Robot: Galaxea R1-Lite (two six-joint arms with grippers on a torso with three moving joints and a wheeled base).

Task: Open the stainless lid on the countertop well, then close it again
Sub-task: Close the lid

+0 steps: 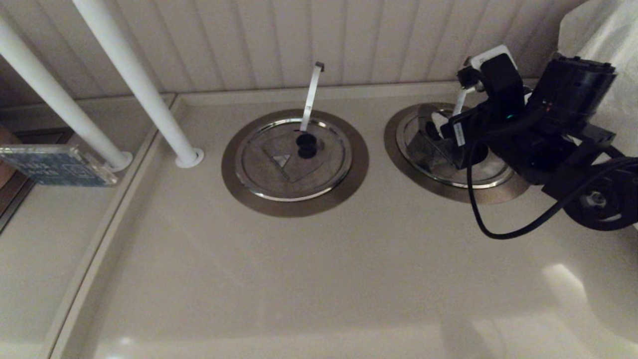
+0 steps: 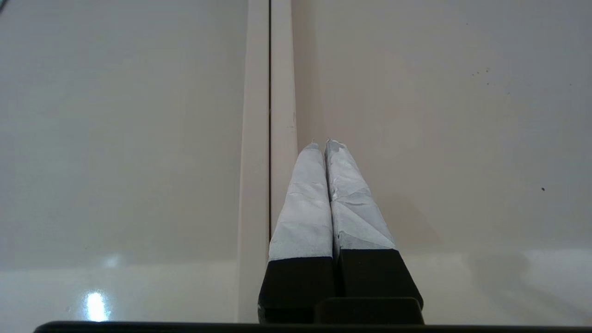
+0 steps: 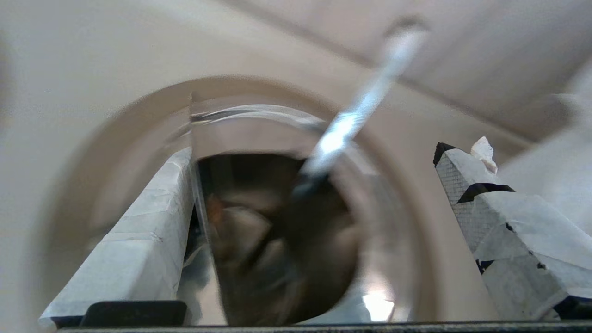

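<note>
I've got the right gripper wide open, empty, over the stainless lid. Rigid, slick steel; I'd pinch the black knob. Left gripper closed, parked.

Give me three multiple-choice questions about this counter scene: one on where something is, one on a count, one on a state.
1. Where is the right hand?
A. over the stainless lid on the right
B. over the centre lid
C. off the counter's near edge

2. How many round steel lids sit in the countertop?
A. one
B. two
C. three

3. How are the fingers of the left hand?
A. spread wide
B. pressed together
C. closed round a knob

Answers:
1 A: the head view shows the right hand above the right-side lid, and its wrist view shows open fingers on either side of the leaning strip.
2 B: there is the stainless lid plus the twin lid at centre.
3 B: the taped fingers meet with nothing between them.
</note>
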